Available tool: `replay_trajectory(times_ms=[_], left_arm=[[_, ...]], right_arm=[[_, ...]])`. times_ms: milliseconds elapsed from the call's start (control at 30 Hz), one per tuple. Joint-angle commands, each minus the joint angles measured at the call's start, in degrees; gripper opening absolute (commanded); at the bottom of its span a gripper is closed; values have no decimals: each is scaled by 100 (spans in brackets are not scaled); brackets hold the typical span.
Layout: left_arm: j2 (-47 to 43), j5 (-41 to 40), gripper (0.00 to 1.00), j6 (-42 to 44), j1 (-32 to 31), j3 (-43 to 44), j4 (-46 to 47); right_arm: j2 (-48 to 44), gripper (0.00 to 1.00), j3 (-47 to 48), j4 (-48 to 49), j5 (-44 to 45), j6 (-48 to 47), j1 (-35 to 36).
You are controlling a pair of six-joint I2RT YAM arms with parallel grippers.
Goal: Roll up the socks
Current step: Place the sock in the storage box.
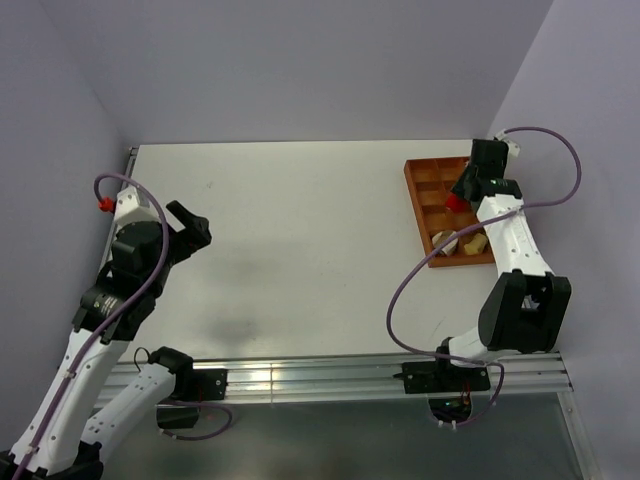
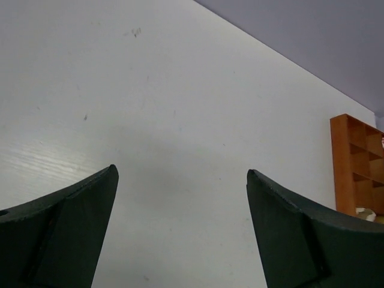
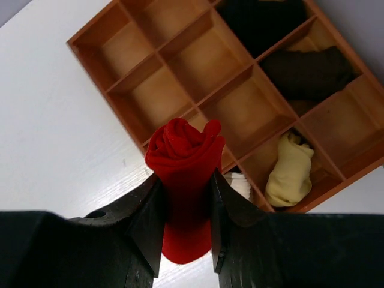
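A rolled red sock (image 3: 183, 144) is pinched upright between the fingers of my right gripper (image 3: 186, 175), which is shut on it. It hangs above the orange wooden compartment tray (image 3: 137, 72) at the table's far right. From above, the red sock (image 1: 456, 201) shows just under the right gripper (image 1: 462, 192), over the tray (image 1: 415, 205). A pale yellow sock (image 3: 290, 171) lies bunched in one near compartment of the tray. My left gripper (image 2: 181, 170) stands open over bare white table at the left (image 1: 190, 228), with nothing between its fingers.
Dark rolled bundles (image 3: 309, 72) fill compartments along the tray's right side, and a white piece of fabric (image 3: 240, 183) sits in the one beside the yellow sock. Several compartments hold nothing. Purple walls close in the table on three sides. The tray's edge (image 2: 339, 162) shows in the left wrist view.
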Motion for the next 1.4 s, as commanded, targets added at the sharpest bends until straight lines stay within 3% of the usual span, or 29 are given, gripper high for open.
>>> replay_trajectory(times_ms=[0,267,467,767,1367], left_arm=[[-265,-392,93,742,-19,-149,187],[-415,-393,95,900,-19,-1037,987],[-336,-902,95,1006,42,-1090,900],[-634,-982,94,1023,139,-1292,1163],[-433,-938,94,1059,148,-1336,1207]], right_arm=[[260,0,245,225,118,54,-278],[857,0,307,717,-76,-33,-832],[1393,0,658,911,-304,-376,-859],[2167,0,1309,577,-304,-525,-894],[2685,0,737,499,-567,-614,-1096]])
